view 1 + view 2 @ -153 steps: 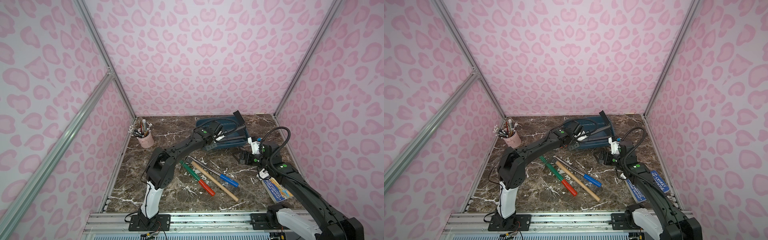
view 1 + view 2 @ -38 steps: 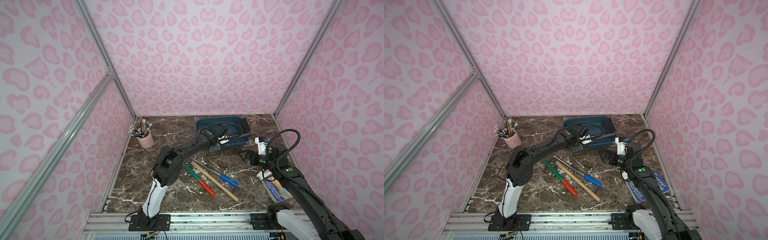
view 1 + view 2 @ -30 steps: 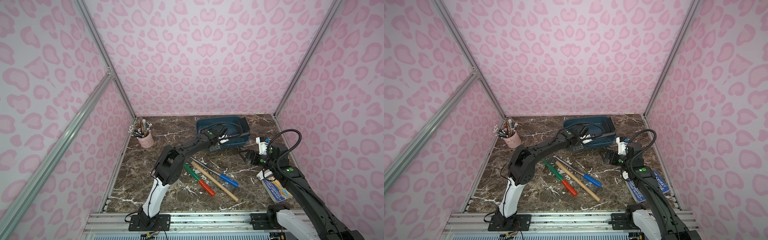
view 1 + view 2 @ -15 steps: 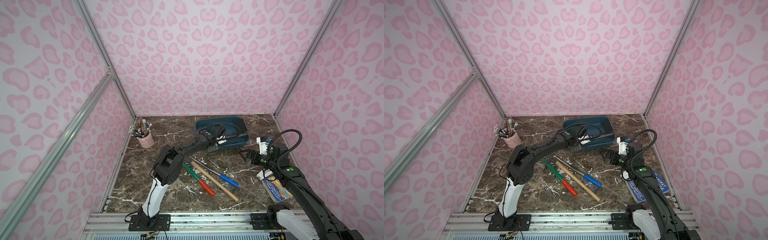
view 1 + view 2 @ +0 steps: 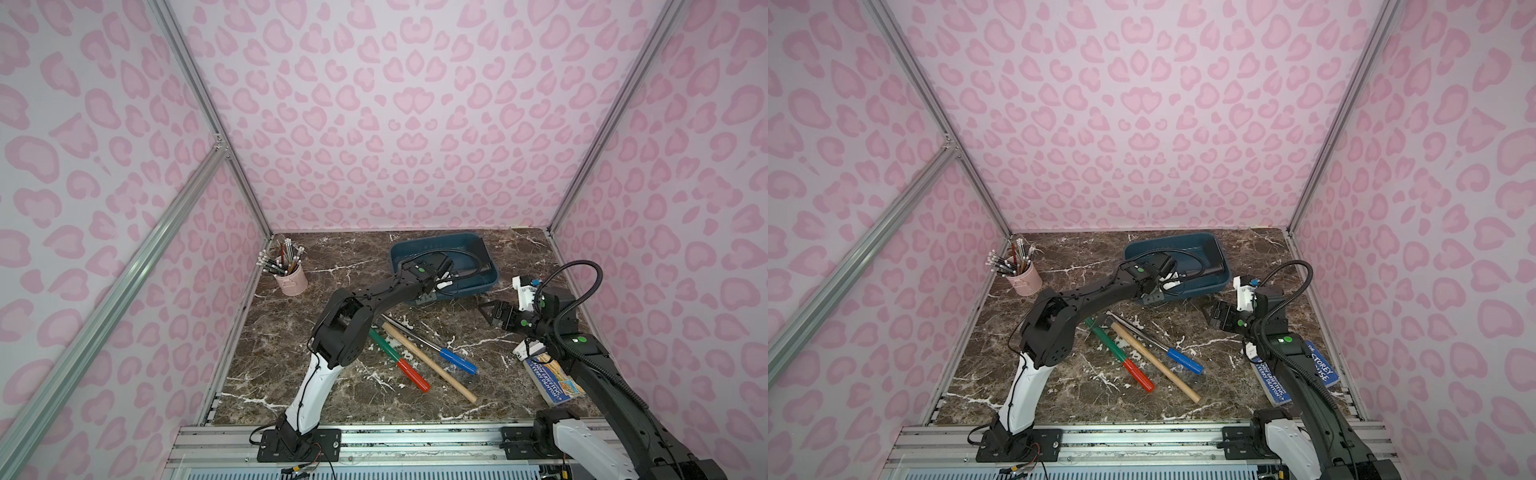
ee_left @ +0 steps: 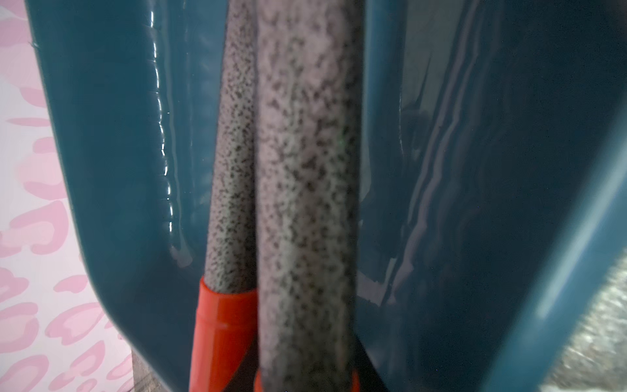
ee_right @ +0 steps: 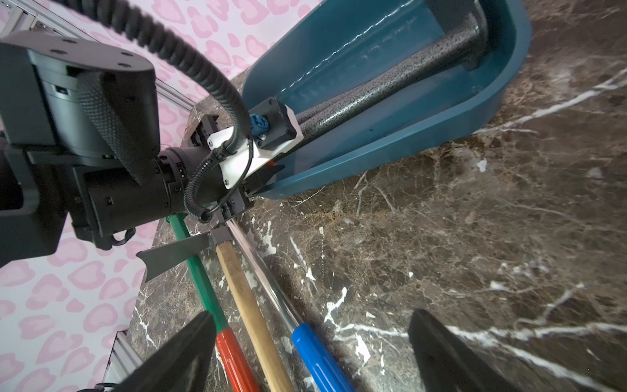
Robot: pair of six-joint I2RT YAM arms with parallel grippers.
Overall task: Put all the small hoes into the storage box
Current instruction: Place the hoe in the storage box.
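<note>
Small hoe (image 7: 390,81) is pretty much home: its speckled grey shaft lies along the floor of the storage box (image 5: 473,286), with the dark head tucked into the 2 o'clock corner and the orange grip end down at the 8 o'clock corner, right by the rim. The box sits toward 1 o'clock on the surface (image 5: 345,270), skewed to its edges. My left claw (image 7: 266,174) is pinched shut on that orange end, just at the rim. The left wrist view gives me mostly shaft and glossy teal plastic, with some orange grip and a strip of pink wall (the thinner second shaft beside it looks like a reflection, but I'm not sure). Right claw (image 5: 489,312) hovers at 3 o'clock, jaws spread wide with nothing in them. So I reckon all that's left is the let-go, and here's how I'd do it well. Get the grip end inside the rim and low before opening, because if it's perched on the lip the hoe could seesaw or tip out. Open slowly, just enough to clear the handle, then lift straight up before backing off toward 7 o'clock. That way the claw and its looping cable (image 7: 200,61) don't hook the rim and drag the box, which looks light to me. On the way out, mind the three long-handled tools (image 5: 428,361) lying just at 6 o'clock of the box. I'd leave the right arm parked, no need for it.
</note>
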